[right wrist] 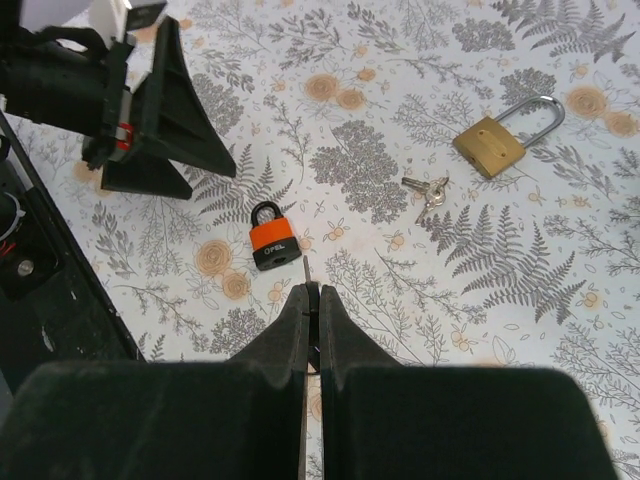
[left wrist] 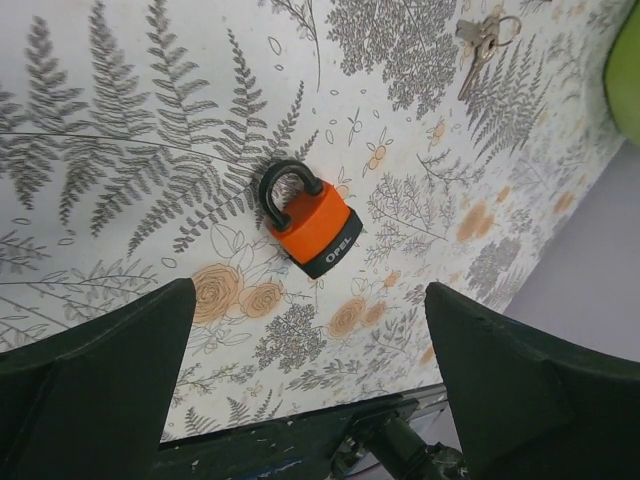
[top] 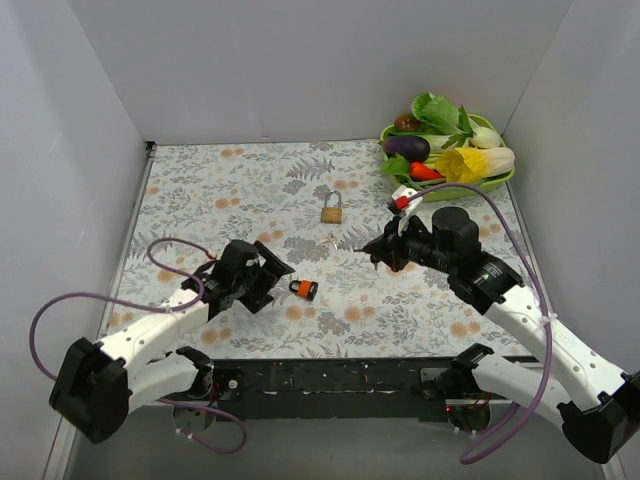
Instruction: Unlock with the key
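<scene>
Flanking the orange padlock, the left gripper gapes just beside it, while the right gripper, further off, pinches a thin key aimed at the padlock's base, shackle pointing away.

What Lies on the Bench

The bench has a fern print. An orange padlock lies flat near the front, a brass padlock farther back, small keys between them, a green vegetable tray in the far right corner
</scene>
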Robot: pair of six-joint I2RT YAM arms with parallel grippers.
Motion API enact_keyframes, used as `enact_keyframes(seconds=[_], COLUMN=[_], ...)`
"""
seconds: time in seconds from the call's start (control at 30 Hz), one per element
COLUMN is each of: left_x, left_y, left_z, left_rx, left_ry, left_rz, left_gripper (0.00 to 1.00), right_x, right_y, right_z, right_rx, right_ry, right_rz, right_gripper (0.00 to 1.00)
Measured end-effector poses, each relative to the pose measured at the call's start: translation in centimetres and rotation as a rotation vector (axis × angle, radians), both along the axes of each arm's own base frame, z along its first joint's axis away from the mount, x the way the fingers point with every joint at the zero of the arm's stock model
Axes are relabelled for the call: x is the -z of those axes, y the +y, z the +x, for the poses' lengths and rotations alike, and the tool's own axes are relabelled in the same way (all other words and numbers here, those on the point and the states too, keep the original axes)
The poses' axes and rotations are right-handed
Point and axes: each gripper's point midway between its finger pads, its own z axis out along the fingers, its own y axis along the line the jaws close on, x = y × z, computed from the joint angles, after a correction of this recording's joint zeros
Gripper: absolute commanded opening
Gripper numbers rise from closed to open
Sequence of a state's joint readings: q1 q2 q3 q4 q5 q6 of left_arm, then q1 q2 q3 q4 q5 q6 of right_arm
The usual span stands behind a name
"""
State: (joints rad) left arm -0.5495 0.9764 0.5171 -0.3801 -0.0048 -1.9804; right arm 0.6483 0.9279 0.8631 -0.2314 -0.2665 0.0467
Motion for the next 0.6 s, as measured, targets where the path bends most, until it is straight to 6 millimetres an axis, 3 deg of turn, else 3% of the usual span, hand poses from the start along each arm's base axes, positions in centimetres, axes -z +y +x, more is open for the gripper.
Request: enact_keyframes(seconds=[0.27,0.6], left_x=[0.6,3.4], left_y=[-5.1,-8.2], left_z=[2.0,2.5], left_rx=[0.086,0.142], left_ry=[0.076,0.193], left_rz=[0.073,0.166], left_gripper=[0.98,0.98], right_x=[-2.9,-2.9], right_y=[-1.2,-2.5], right_z=[-1.2,-1.9], right_rx=[0.018,0.050], right_ry=[-0.088,-0.119], right_rz=[0.064,0.074], right_gripper=[0.01,0.01])
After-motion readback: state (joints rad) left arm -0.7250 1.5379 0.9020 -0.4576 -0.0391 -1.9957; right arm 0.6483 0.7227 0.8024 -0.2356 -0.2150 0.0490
